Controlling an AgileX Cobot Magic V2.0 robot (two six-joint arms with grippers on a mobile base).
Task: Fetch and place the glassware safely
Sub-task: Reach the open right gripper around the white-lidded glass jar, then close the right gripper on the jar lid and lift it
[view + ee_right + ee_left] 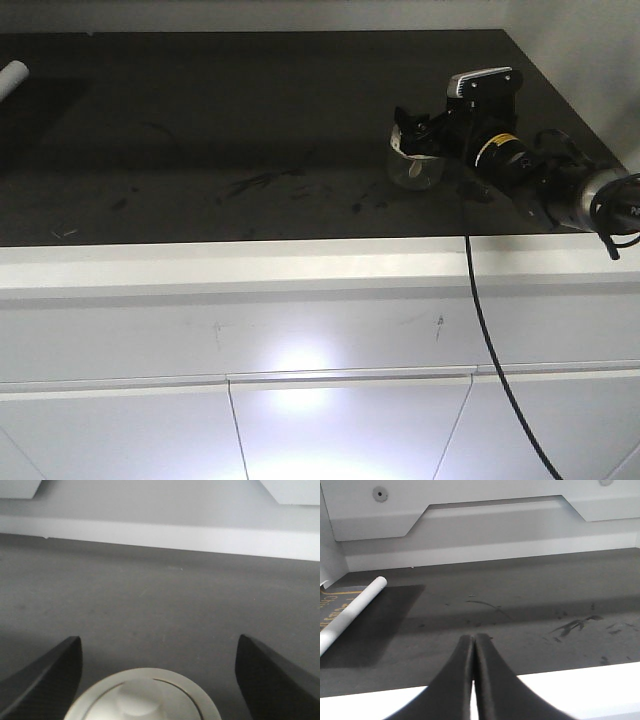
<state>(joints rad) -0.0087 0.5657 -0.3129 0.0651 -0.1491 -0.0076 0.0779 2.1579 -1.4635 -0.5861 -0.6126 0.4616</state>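
**Straddling the jar, with no grip on it yet**

The glass jar [413,168] stands on the dark desk [200,130]. The right claw [159,642] is around it, its fingers [47,675] spread wide with a clear gap only on the right side of the cream lid [142,697]. The left claw [472,647] is pressed together on nothing, somewhere to the jar's left, and a white rod [351,611] lies farther left still.

The glass is dim against the dark top, so I cannot tell whether the fingers reach below the lid. If they close on the lid alone, it may lift off and leave the jar behind. If they close off-centre, one finger will land first and could shove or tip the jar. Smooth glass may also slip from a light squeeze.
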